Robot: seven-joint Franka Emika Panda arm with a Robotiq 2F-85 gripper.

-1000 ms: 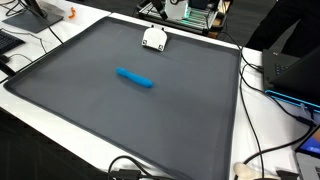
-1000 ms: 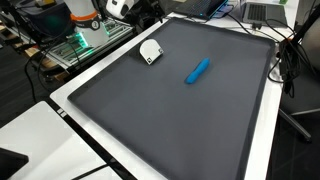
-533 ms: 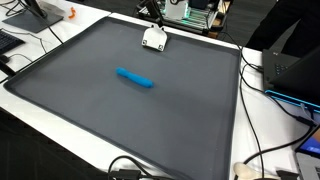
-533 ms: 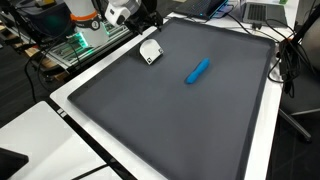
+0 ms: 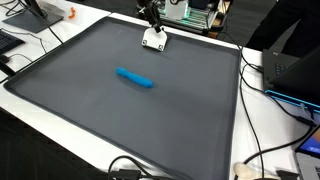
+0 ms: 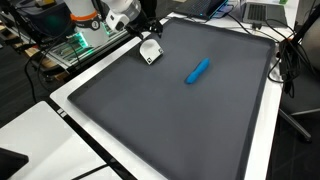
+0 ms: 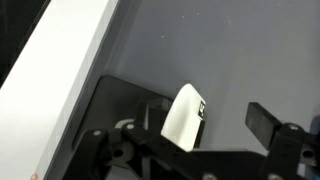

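A small white object with a black square mark lies near the far edge of the dark grey mat [image 5: 100,110], in both exterior views [image 5: 154,39] [image 6: 150,52] and in the wrist view [image 7: 186,115]. My gripper [image 5: 151,17] [image 6: 147,29] hangs just above it. In the wrist view the open jaws [image 7: 205,125] straddle the white object without touching it; it sits closer to one finger. A blue cylinder-shaped object [image 5: 135,77] [image 6: 198,70] lies flat near the mat's middle, well away from the gripper.
The mat [image 6: 180,120] lies on a white table. Cables run along the table edges [image 5: 255,70]. A dark laptop [image 5: 295,68] stands at one side. An orange item [image 5: 72,14] and lit electronics [image 6: 85,42] sit behind the mat's far edge.
The gripper has moved down and toward the white object. The white and blue objects have not moved.
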